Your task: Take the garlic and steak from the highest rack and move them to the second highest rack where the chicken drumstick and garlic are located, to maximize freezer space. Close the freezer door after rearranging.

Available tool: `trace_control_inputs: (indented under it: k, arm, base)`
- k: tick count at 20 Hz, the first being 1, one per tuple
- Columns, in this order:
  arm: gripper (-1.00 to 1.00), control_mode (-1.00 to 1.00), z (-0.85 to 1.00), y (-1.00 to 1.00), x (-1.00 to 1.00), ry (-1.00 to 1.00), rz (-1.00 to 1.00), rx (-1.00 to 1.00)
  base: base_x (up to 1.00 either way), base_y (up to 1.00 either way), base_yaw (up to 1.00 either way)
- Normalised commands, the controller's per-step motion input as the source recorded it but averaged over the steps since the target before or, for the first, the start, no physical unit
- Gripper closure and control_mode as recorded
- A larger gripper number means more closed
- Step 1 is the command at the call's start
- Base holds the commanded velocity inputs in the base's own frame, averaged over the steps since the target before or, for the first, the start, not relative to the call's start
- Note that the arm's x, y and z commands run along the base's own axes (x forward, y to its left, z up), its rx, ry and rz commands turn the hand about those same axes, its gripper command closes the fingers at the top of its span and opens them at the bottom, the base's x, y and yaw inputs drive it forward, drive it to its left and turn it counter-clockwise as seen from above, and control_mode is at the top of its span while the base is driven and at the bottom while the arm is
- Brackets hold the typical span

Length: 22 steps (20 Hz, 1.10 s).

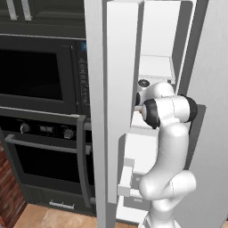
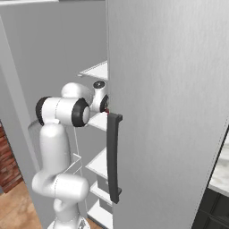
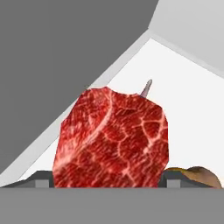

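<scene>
The claw (image 3: 107, 181) grips the steak (image 3: 111, 138), which stands on edge between the two finger tips (image 3: 41, 180) and blocks most of the hand view. Beyond the steak lies a white rack (image 3: 175, 105) inside the freezer. The drumstick (image 3: 199, 175) sits just beside the claw, at its right finger. The freezer door (image 1: 120, 102) stands open beside the arm.

steak (image 3: 111, 140) bottom cut off, chicken drumstick (image 3: 199, 175) mostly hidden

White freezer shelf (image 3: 183, 113) carries the red steak (image 3: 111, 140) with the orange-brown chicken drumstick (image 3: 199, 175) just beside it.
</scene>
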Motion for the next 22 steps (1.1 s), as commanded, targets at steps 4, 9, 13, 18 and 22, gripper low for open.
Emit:
trace_control_inputs:
  k: [4, 9, 13, 18, 22]
  arm:
    - [-1.0, -1.0, -0.41, -0.01, 0.18, 0.07, 0.02, -0.01]
    - [-1.0, -1.0, -0.2, 0.0, -0.02, 0.0, 0.0, 0.0]
    - [-1.0, -1.0, 0.01, 0.0, -0.33, -0.06, 0.0, 0.01]
    - [-1.0, -1.0, 0.18, 0.0, -0.6, -0.08, 0.0, 0.12]
    - [-1.0, -1.0, 0.24, 0.0, -0.81, -0.17, 0.0, 0.13]
  base:
    - [0.0, 0.0, 0.0]
    - [0.0, 0.0, 0.0]
    - [0.0, 0.0, 0.0]
    - [0.0, 0.0, 0.0]
    - [0.0, 0.0, 0.0]
